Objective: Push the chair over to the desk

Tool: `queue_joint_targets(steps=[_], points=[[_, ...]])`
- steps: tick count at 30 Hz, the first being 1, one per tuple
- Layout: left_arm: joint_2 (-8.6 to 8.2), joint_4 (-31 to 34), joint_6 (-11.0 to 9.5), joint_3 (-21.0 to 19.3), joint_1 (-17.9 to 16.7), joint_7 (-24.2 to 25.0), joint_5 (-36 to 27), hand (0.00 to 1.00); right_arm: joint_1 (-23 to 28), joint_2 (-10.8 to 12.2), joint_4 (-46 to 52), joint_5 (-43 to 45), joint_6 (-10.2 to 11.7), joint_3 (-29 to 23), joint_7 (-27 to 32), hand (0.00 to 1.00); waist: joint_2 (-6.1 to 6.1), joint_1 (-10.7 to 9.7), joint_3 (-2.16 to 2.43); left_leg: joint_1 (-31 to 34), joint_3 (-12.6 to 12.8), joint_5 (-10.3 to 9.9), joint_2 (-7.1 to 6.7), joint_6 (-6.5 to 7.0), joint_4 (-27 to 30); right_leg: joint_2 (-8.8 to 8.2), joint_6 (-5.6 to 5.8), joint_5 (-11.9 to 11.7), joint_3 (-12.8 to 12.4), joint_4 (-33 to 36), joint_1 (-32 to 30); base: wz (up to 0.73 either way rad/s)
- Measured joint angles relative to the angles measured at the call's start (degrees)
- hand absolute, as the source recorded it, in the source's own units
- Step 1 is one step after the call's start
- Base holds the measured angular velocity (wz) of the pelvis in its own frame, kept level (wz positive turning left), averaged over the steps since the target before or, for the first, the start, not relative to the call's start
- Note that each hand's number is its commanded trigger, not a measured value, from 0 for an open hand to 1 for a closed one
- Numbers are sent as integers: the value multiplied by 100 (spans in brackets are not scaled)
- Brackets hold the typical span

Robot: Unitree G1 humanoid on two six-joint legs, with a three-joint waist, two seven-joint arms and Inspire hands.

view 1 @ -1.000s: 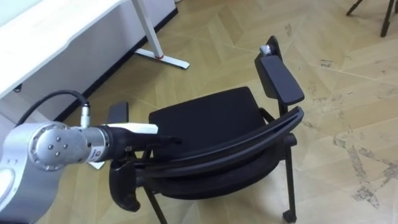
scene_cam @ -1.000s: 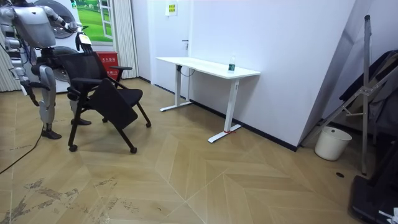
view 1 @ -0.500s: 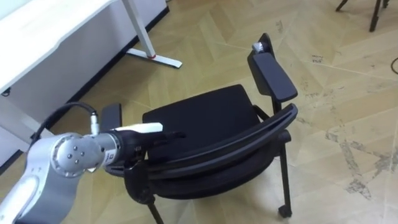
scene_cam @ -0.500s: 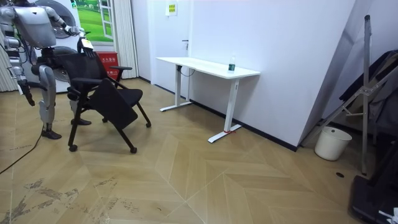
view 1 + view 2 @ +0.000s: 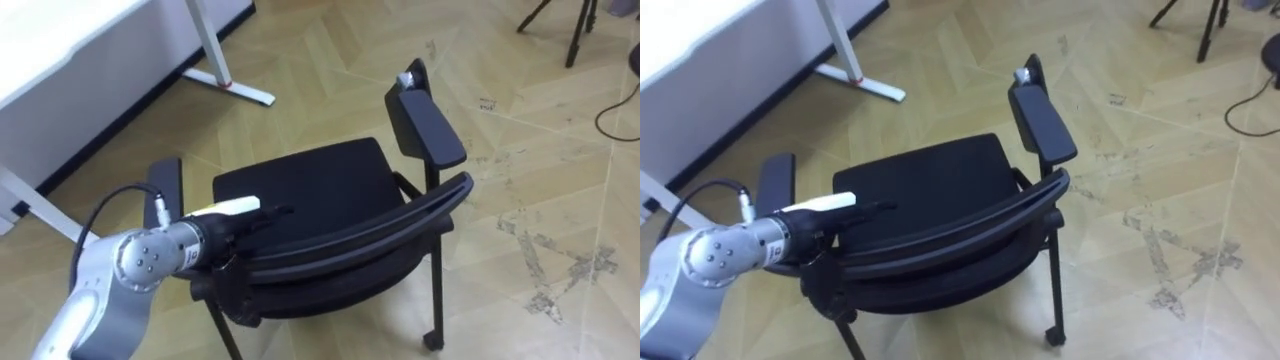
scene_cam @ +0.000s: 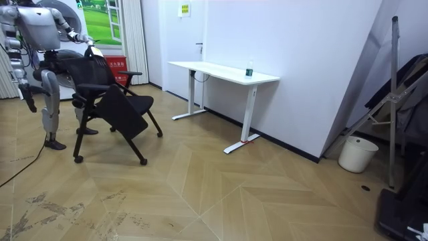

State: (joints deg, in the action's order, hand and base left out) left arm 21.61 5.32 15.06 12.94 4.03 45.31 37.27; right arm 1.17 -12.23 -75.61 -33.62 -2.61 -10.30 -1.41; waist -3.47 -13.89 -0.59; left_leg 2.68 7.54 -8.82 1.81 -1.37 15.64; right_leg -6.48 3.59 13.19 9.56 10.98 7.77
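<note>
A black chair (image 5: 300, 185) with armrests and a curved backrest (image 5: 380, 225) stands on the wooden floor right below me, its seat facing away. My left hand (image 5: 238, 217) comes in from the lower left and lies on the top edge of the backrest near its left end, with its dark fingers straight along it. In the room view I stand behind the chair (image 6: 110, 100) at the room view's left, with my left hand (image 6: 88, 42) at the top of its back. My right hand (image 6: 31, 102) hangs low beside me, away from the chair.
A white desk (image 5: 60, 40) with a white foot (image 5: 235, 88) stands beyond the chair to the left. Tripod legs (image 5: 575, 20) and a dark cable (image 5: 620, 110) are at the far right. In the room view a white bucket (image 6: 352, 154) stands by the wall.
The eye view has shifted, so the camera has moved. My left hand has moved down onto the backrest. In the room view the chair stands in the same place and my right arm has swung slightly.
</note>
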Motion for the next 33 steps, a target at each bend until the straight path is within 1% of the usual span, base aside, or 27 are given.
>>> queue_joint_targets(steps=[2,3,4,5,9,12,13,15,17,20,22,24,25,28,30,33], points=[[-101,-160,-2,-21,4,-44,77,9,6,9,20,-9,0,-1,9,0,10,-3,-6,-18,2,14,2,13,4,1,-1,-2,-20,-14,6,0],[-110,-173,-9,-22,5,-72,99,25,13,9,20,-7,0,-2,18,0,16,-7,-7,-22,4,15,1,15,6,2,-1,-1,-36,-23,12,-3],[-121,-182,-9,-22,5,-104,106,71,26,7,21,-6,0,-4,57,0,27,-3,-7,-31,17,16,-4,17,7,6,2,1,-109,-30,15,-3],[-128,-187,-10,-31,5,-124,106,100,27,12,21,-5,-1,-4,88,0,36,-2,-13,-30,19,18,-11,21,10,6,6,3,-136,-33,14,0],[-130,-183,-31,-35,7,-139,107,100,39,51,20,-7,-2,-6,116,0,62,-19,-16,-28,15,25,-20,32,13,8,6,3,-182,-34,15,0],[-120,-184,-98,-32,6,-137,114,100,39,73,20,-14,-2,-12,111,0,61,-11,-16,-34,14,27,-20,35,15,17,5,3,-232,-35,21,0],[-108,-190,-159,-23,4,-139,157,100,39,78,20,-41,-1,-13,109,0,62,-11,-16,-37,14,28,-23,36,17,19,5,3,-254,-36,26,0],[-109,-190,-237,5,-14,-267,226,100,39,81,20,-60,-2,-30,101,0,65,-10,-19,-37,14,33,-33,45,24,20,5,3,-307,-38,28,0],[-116,-214,-339,71,-38,-554,354,100,38,90,21,-52,-2,-68,72,0,89,-5,-35,-27,11,35,-37,56,64,20,6,3,-324,-32,33,0],[-151,-240,-349,67,-37,-765,492,100,45,93,24,-56,-1,-124,22,0,125,-6,-59,1,9,21,-31,74,110,31,17,3,-368,-29,20,0],[-163,-227,-389,71,-38,-836,610,100,68,89,23,-57,2,-239,0,0,118,-16,-57,41,11,11,-31,88,135,52,16,2,-449,-31,-9,0],[-179,-228,-448,75,-47,-980,635,100,77,85,23,-28,1,-303,0,0,93,-18,-50,90,11,4,-31,98,165,54,18,-18,-463,-30,-48,0],[-185,-235,-460,75,-55,-1048,684,100,76,87,24,6,1,-350,-8,0,75,-31,-36,92,14,1,-34,103,168,54,19,-22,-482,-30,-50,0],[-186,-256,-460,74,-62,-1171,748,100,71,78,29,115,2,-522,-6,0,59,-72,-24,91,13,0,-39,105,166,54,18,-24,-509,-28,-48,0],[-189,-280,-460,74,-80,-1264,745,100,72,61,30,319,2,-546,4,0,50,-104,-19,91,13,-1,-40,106,163,54,18,-24,-508,-29,-47,0],[-190,-336,-459,71,-80,-1339,742,100,72,47,81,880,2,-549,136,0,30,-149,-8,96,14,-3,-41,108,164,54,18,-23,-511,-30,-47,0]])
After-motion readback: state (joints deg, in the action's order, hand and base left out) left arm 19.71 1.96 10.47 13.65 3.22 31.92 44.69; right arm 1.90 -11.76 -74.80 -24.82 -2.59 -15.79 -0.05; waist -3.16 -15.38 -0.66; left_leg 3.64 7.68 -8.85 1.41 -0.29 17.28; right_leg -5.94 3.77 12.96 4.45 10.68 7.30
